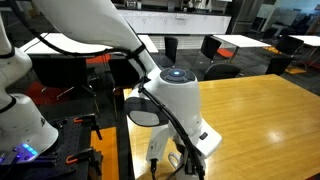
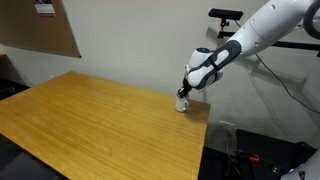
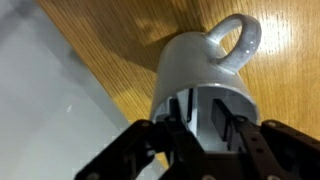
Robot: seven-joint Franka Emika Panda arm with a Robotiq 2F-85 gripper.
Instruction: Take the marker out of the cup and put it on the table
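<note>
The white cup (image 3: 205,60) stands on the yellow wooden table (image 3: 110,50), its handle (image 3: 240,40) pointing away from the wall. My gripper (image 3: 197,108) reaches down into the cup's mouth. A thin dark marker (image 3: 190,103) stands inside the cup between the two fingers, close to one finger (image 3: 175,112), with a gap to the other. The jaws are part-way open and are not pinching it. In an exterior view the gripper (image 2: 186,88) hangs over the cup (image 2: 182,102) at the table's far corner. The arm partly hides the cup in the exterior view from behind the arm.
The cup sits close to the table's edge (image 2: 205,112), with a white wall behind it. A wide stretch of tabletop (image 2: 100,120) lies to the side. White-topped tables with black chairs (image 1: 225,45) stand in the background. My own base (image 1: 20,120) stands beside the table.
</note>
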